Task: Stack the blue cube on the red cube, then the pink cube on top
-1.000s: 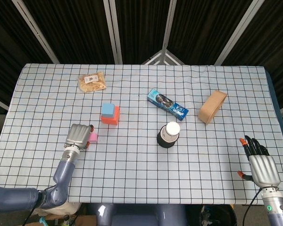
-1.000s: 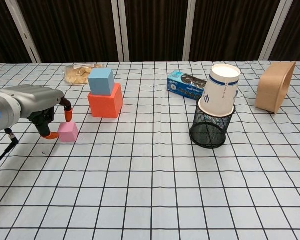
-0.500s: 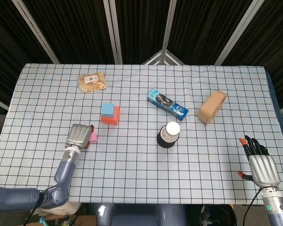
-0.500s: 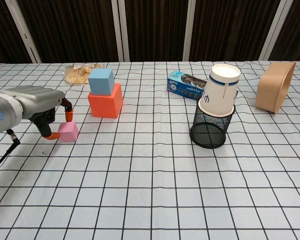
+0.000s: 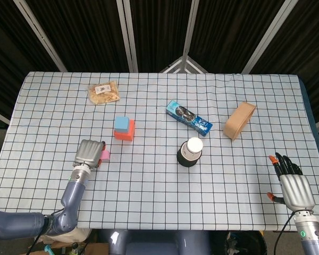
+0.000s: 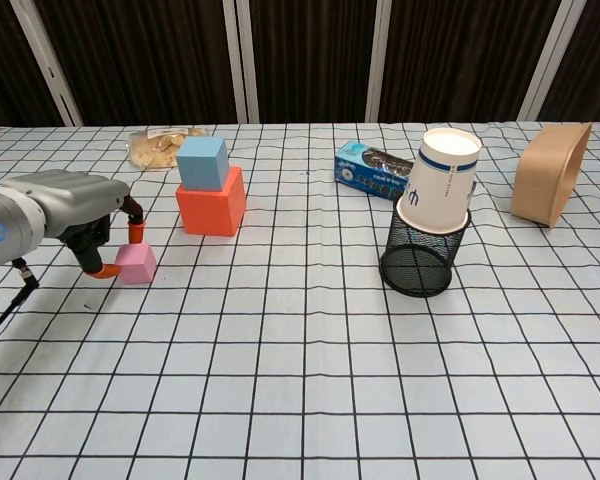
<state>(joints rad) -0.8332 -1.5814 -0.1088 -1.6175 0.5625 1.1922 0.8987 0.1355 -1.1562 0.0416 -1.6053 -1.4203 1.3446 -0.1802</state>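
Observation:
The blue cube (image 5: 122,124) (image 6: 202,162) sits on top of the red cube (image 5: 126,134) (image 6: 211,208), left of the table's middle. The small pink cube (image 5: 105,154) (image 6: 137,264) rests on the cloth in front of them and to their left. My left hand (image 5: 89,153) (image 6: 65,205) is at the pink cube's left side and pinches it, one orange fingertip (image 6: 135,232) at its back top edge and the thumb tip at its lower left. My right hand (image 5: 293,186) lies near the front right edge with its fingers spread and holds nothing; only the head view shows it.
A white paper cup (image 5: 192,146) (image 6: 439,185) leans in a black mesh holder (image 6: 418,262) right of centre. A blue biscuit pack (image 5: 189,116) (image 6: 375,168) lies behind it, a tan box (image 5: 239,120) (image 6: 550,185) at the right, a snack bag (image 5: 103,92) (image 6: 160,146) at the back left.

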